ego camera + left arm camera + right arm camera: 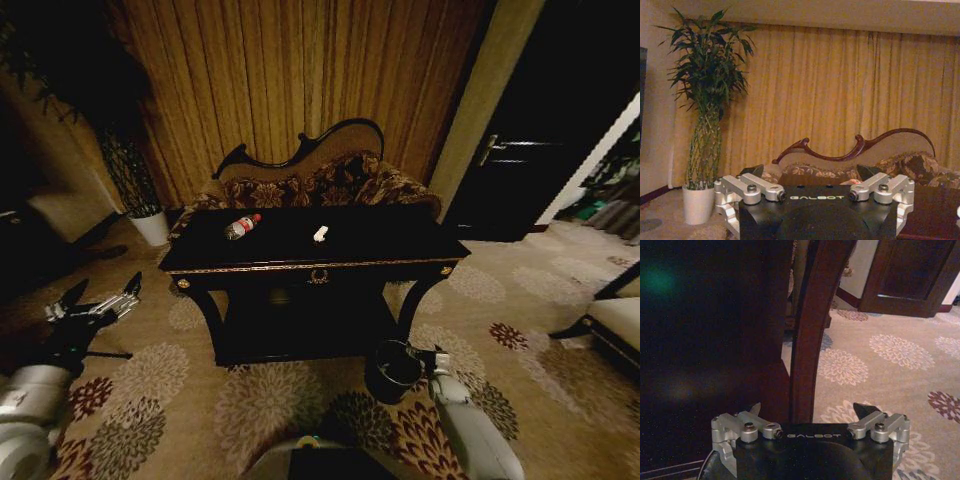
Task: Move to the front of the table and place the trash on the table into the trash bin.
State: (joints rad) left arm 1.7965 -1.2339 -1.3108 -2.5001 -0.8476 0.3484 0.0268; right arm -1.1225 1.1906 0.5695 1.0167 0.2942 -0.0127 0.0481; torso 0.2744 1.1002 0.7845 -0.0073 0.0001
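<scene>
The black table (pixel 390 243) with gold trim stands straight ahead. On its top lie pieces of trash: a clear bottle (pixel 242 226) with a red label at the left and a small white scrap (pixel 320 234) near the middle. The round dark trash bin (pixel 393 371) stands on the carpet by the table's front right leg. My left gripper (pixel 98 297) hovers open and empty, left of the table and higher than its top; its wrist view shows the spread fingertips (pixel 758 170). My right gripper (pixel 809 409) is open and empty, low beside the bin, facing the curved table leg (pixel 810 330).
A floral sofa (pixel 330 180) sits right behind the table, in front of tall curtains. A plant in a white pot (pixel 151 226) stands at the back left. A dark door (pixel 520 150) and a chair (pixel 610 322) are on the right. Patterned carpet lies around the table.
</scene>
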